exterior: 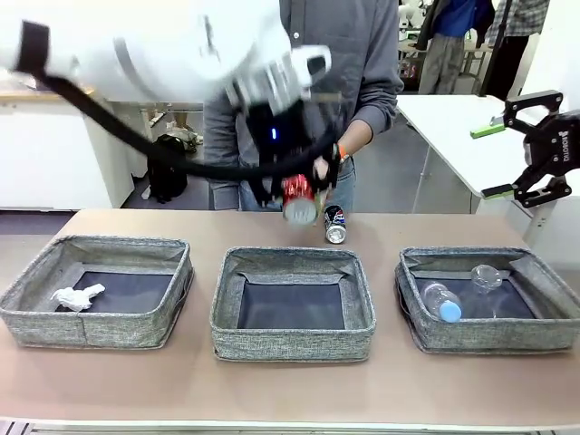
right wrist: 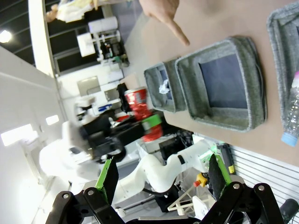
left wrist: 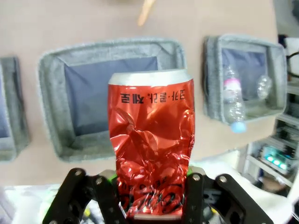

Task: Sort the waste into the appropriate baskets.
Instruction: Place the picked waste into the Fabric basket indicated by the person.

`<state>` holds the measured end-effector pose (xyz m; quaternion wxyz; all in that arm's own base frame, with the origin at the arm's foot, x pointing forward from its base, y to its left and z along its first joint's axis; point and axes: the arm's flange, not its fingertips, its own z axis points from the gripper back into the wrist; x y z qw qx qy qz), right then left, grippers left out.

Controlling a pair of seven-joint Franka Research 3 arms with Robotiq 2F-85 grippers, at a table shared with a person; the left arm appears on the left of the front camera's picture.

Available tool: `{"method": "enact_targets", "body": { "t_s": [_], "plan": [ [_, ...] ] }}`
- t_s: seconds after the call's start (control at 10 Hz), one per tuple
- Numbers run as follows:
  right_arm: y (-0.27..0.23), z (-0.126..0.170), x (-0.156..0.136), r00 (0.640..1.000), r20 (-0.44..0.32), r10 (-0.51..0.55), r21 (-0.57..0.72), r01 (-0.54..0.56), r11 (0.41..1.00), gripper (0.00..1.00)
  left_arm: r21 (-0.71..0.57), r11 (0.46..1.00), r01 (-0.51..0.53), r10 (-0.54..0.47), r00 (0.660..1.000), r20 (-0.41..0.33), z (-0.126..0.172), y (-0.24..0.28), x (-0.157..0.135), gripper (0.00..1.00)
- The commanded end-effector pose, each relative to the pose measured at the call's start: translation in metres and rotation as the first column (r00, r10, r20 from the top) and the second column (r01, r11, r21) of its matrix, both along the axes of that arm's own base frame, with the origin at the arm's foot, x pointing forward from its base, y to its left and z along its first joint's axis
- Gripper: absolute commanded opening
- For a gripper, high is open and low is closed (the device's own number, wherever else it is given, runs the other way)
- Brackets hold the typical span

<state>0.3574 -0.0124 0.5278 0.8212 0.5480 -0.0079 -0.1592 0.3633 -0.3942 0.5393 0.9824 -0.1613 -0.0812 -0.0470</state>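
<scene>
A crushed red soda can [left wrist: 150, 149] is clamped between the fingers of the left gripper [left wrist: 154, 196] and held in the air above the far edge of the table [exterior: 290, 390], behind the middle basket [exterior: 293, 304]. The can is seen tilted in the front view, its silver end facing the camera. A dark blue soda can [exterior: 335, 224] lies on the table just beside it, right under the person's hand [exterior: 323, 169]. The right gripper [right wrist: 161, 179] is held up at the right side, well apart from the baskets, jaws wide apart and nothing between them. A crumpled white paper wad [exterior: 76, 297] is seen in the left basket [exterior: 95, 290]. A clear blue-capped bottle [exterior: 441, 302] and another clear plastic bottle [exterior: 486, 276] lie in the right basket [exterior: 489, 299]. The middle basket's dark bottom is bare.
</scene>
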Motion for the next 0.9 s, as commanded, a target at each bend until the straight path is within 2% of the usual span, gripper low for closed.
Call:
{"method": "enact_targets", "body": {
  "t_s": [0.0,0.1,0.3,0.7,0.8],
  "plan": [
    [-0.003,0.003,0.0,1.0,-0.001,0.016,-0.002,-0.016,1.0,1.0,0.019,1.0,-0.006,0.006,1.0,0.008,-0.045,-0.009,0.004,0.26],
    [-0.003,0.003,0.0,1.0,-0.001,0.016,-0.002,-0.016,1.0,1.0,0.102,0.994,-0.041,0.041,0.999,0.005,-0.073,-0.014,0.011,0.26],
    [-0.003,0.003,0.0,1.0,-0.001,0.016,-0.002,-0.016,1.0,1.0,0.131,0.991,-0.018,0.025,0.998,-0.05,-0.109,-0.014,0.017,0.26],
    [-0.003,0.003,0.0,1.0,-0.001,0.016,-0.002,-0.016,1.0,1.0,0.158,0.987,-0.033,0.042,0.998,-0.055,-0.113,-0.013,0.019,0.26],
    [-0.003,0.003,0.0,1.0,-0.001,0.016,-0.002,-0.016,1.0,1.0,0.155,0.987,-0.038,0.047,0.997,-0.055,-0.111,-0.011,0.02,0.67]
  ]
}}
